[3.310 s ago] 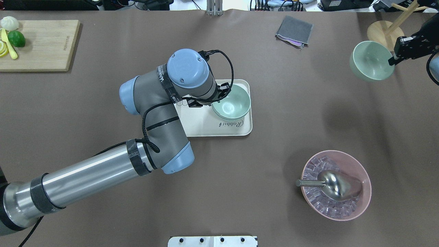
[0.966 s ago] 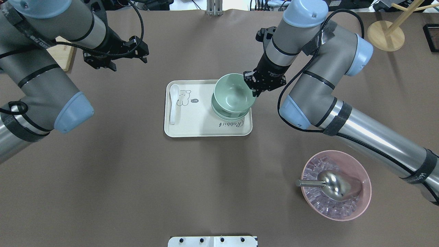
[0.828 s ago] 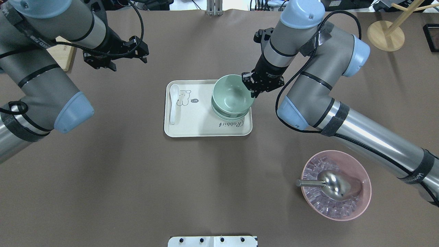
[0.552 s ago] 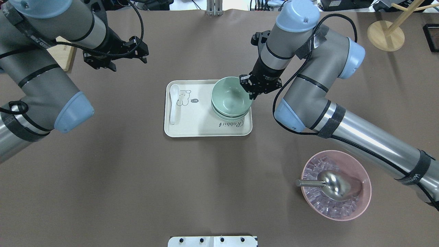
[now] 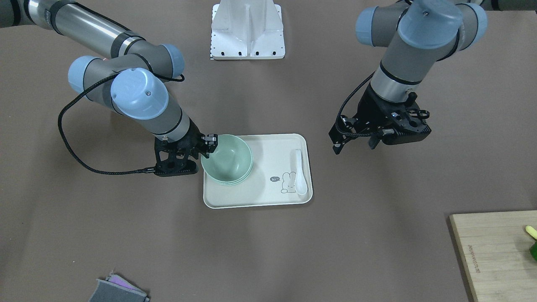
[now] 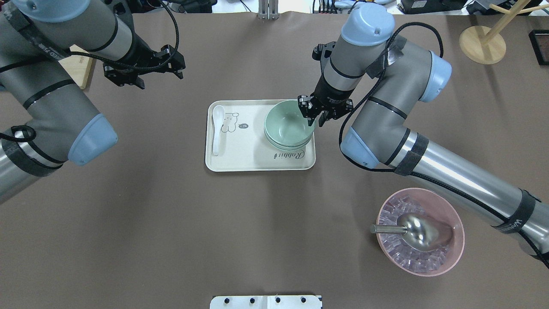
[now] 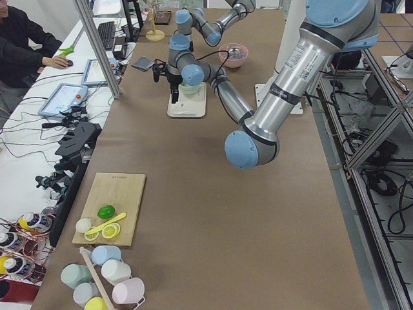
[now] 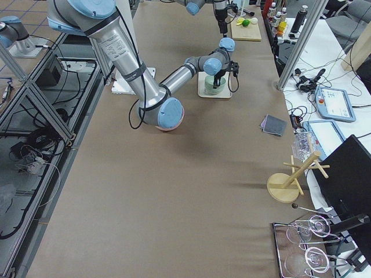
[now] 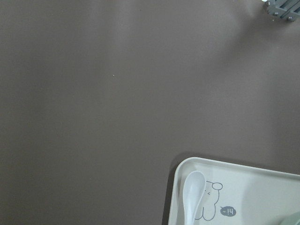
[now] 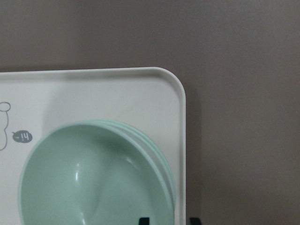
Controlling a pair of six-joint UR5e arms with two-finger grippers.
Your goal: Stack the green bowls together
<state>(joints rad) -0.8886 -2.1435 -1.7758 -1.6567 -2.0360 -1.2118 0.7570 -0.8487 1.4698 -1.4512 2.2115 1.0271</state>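
Your green bowls sit nested in one stack on the cream tray, at the end toward the robot's right. The right wrist view shows three rims stepped one inside another, so I judge the stacking is as good as done.

The right end effector is down at the stack's rim on the side nearest its own arm, fingers set narrow, one inside the top bowl and one outside. Whether they clamp the wall or stand free of it, I cannot tell. A rim hold suits a thin-walled bowl: it leaves the underside clear to drop into the bowl below.

The left end effector hangs wide apart and empty over bare worktop, well away from the tray, probably to leave the right arm room.

The white spoon lies at the tray's other end, apart from the stack, so nothing crowds the bowls.

For writing, the tray carries a script word beside the stack that reads like "Rabbit", and a rabbit drawing with a small "hi" bubble. The cutting board has an engraved line too small to read.

The pink bowl of ice with its metal scoop stands well apart — not part of your stack.
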